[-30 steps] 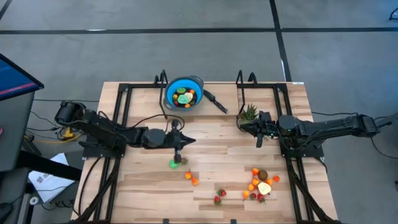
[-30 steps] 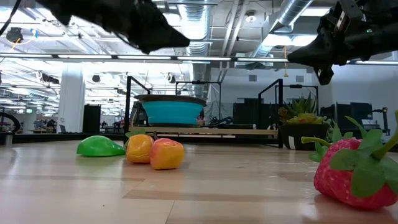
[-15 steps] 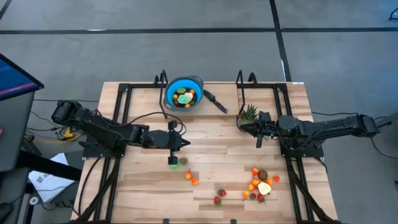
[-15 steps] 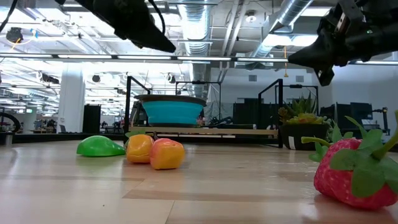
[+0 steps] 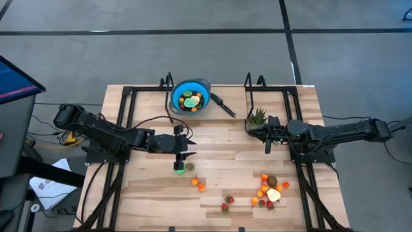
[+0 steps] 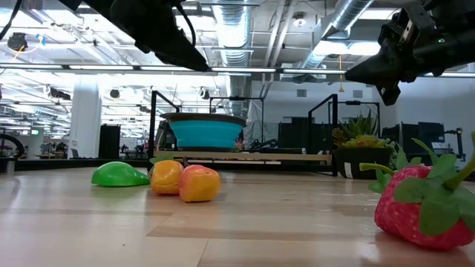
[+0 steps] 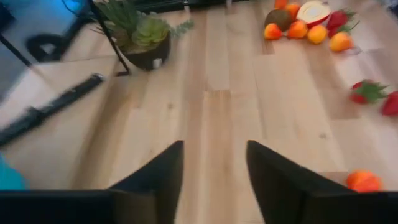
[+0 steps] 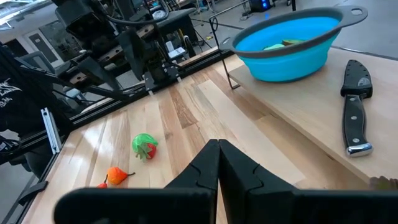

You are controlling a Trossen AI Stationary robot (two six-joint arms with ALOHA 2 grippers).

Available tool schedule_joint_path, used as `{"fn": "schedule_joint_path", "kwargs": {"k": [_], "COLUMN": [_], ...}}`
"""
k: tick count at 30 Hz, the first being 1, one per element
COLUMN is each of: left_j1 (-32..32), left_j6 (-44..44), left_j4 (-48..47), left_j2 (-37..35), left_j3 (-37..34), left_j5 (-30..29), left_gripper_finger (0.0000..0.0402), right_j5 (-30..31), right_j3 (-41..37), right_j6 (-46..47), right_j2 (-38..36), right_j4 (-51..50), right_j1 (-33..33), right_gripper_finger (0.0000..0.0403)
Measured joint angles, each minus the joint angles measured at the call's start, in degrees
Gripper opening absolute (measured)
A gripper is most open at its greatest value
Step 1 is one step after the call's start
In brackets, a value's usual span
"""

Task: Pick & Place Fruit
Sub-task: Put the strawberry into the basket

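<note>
On the pale wooden tabletop (image 5: 219,164) we saw the round blue bowl (image 5: 190,95) holding fruit beyond the left tool (image 5: 181,156), fingers parted, directly above a small green toy fruit (image 5: 179,169); its long axis was unclear. The right tool (image 5: 268,147) was clenched, empty.

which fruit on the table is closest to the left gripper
The green fruit, lying just below the left gripper; the orange pieces and the strawberries sit farther right.

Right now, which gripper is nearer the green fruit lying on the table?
Left. The left gripper hangs open just above the green fruit, bowl side. The right gripper is shut, far across the table beside the potted plant.
</note>
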Motion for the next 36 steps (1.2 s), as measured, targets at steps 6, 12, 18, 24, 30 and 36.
{"fn": "schedule_joint_path", "kwargs": {"k": [6,12,18,24,30,36], "left_j1": [-0.11,-0.08,0.16,-0.1,-0.41,-0.49], "left_j6": [-1.77,4.6,4.61,4.58,4.55,4.55], "left_j4": [-0.13,-0.2,-0.21,-0.41,0.02,0.22], "left_j2": [0.0,0.0,0.27,3.28,5.65,9.92], "left_j3": [0.0,0.0,-0.02,-2.01,-4.65,-5.07], "left_j5": [8.67,10.84,10.81,10.82,11.32,11.66], "left_gripper_finger": [0.0258,0.0285,0.0286,0.0286,0.0286,0.0286], "right_j5": [0.0,0.0,0.0,-0.02,-0.01,-0.02], "right_j3": [0.0,0.0,0.0,0.0,0.0,0.0], "right_j6": [0.0,-0.02,-0.02,-0.15,-0.15,-0.14], "right_j2": [0.0,0.0,0.0,0.0,0.0,0.0], "right_j4": [0.02,0.02,0.0,-0.22,-0.44,-0.46], "right_j1": [0.0,0.0,0.0,-0.07,-0.07,-0.07], "right_gripper_finger": [0.0001,0.0001,0.0001,0.0001,0.0001,0.0001]}}
